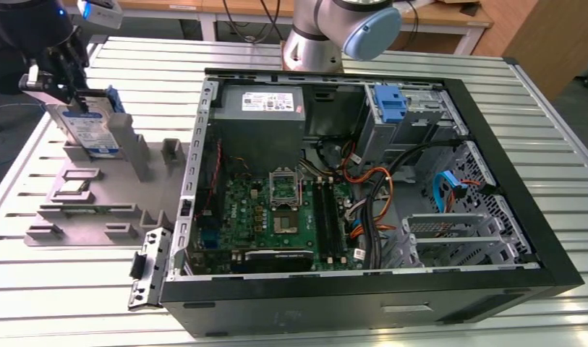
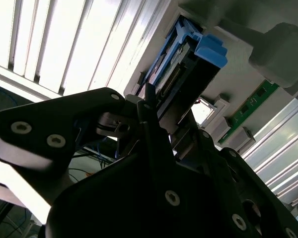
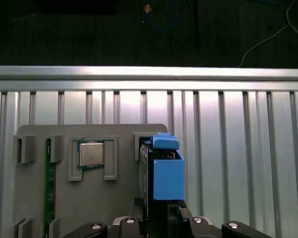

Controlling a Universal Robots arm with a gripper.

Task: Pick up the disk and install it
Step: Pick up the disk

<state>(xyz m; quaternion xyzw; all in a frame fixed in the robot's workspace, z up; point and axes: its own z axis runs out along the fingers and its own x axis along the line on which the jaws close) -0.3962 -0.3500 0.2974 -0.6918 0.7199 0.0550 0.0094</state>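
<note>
hand [image 1: 68, 90] sits straight above disk [image 1: 89, 131], clamped on its top edge by look of it. disk stands on edge, long axis looks upright, slotted in grey holder [image 1: 100, 199] on desk [image 1: 43, 289]. open PC case [image 1: 525, 224] well apart, toward exterior view's right.

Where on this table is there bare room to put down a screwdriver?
Bare table slats lie at the exterior view's lower left below the gray tray, and between it and the arm's base. Crowded: the tray, with the tool at the disk, and the cable-filled computer case.
</note>
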